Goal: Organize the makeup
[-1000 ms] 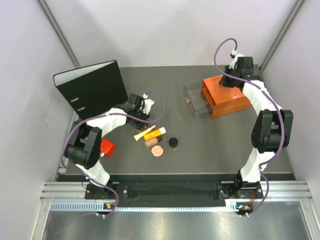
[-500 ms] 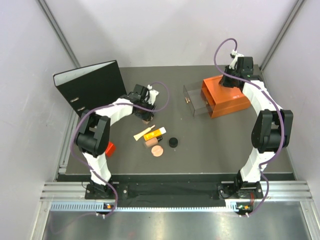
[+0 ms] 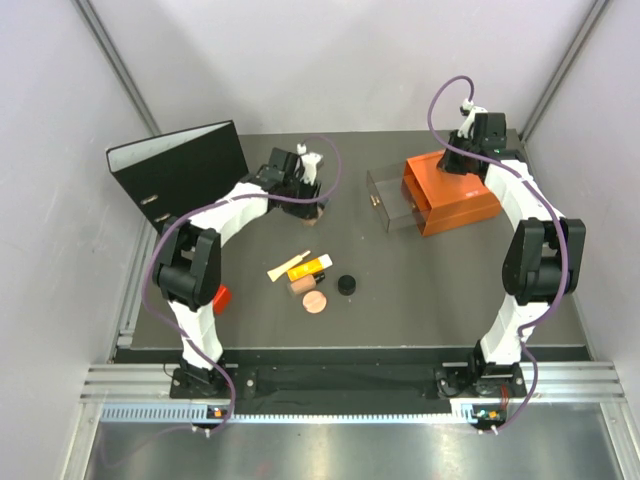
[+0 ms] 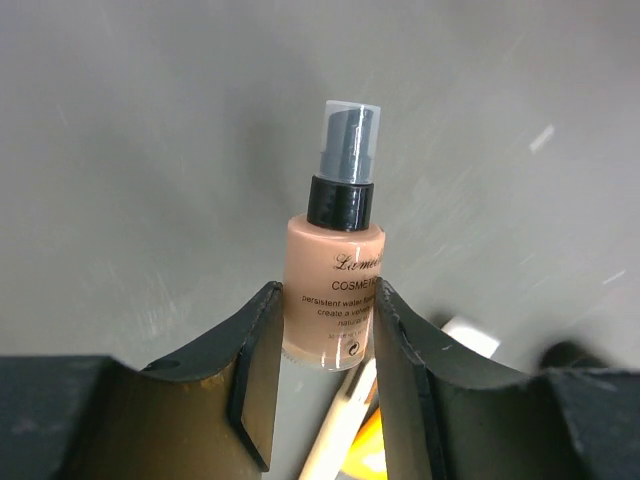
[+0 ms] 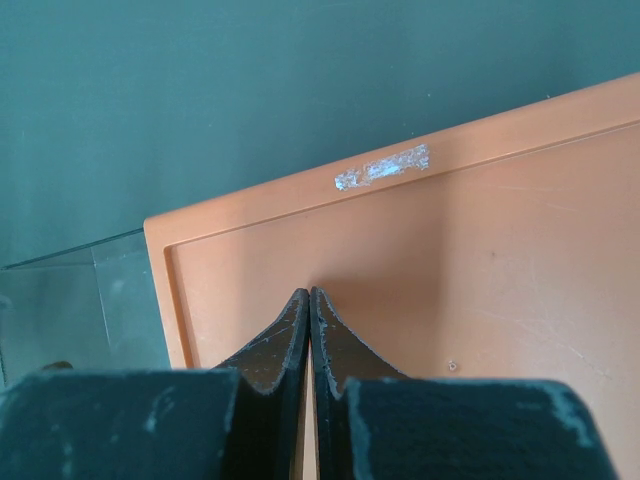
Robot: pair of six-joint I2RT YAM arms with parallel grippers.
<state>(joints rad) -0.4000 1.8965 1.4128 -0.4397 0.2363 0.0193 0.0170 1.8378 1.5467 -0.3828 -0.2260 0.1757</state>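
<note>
Foundation bottle point(image 4: 335, 285) has left the pile point(image 3: 306, 277), gripped in my left fingers point(image 4: 327, 310), probably going to the drawer point(image 3: 385, 203); right fingers point(image 5: 310, 325) closed, empty.

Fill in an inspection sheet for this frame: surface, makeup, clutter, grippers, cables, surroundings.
Surface: dark, flat table.
Makeup: foundation bottle clamped in the left gripper; cream stick, orange tube, round compact and black jar lie loose mid-table.
Clutter: black binder upright at far left; red object partly hidden by the left arm; orange box with its clear drawer pulled out.
Grippers: left gripper shut on foundation bottle; right gripper shut, empty, over the orange box.
Cables: purple cables loop off both wrists, touching no items.
Surroundings: pale walls; metal rail at near edge.
</note>
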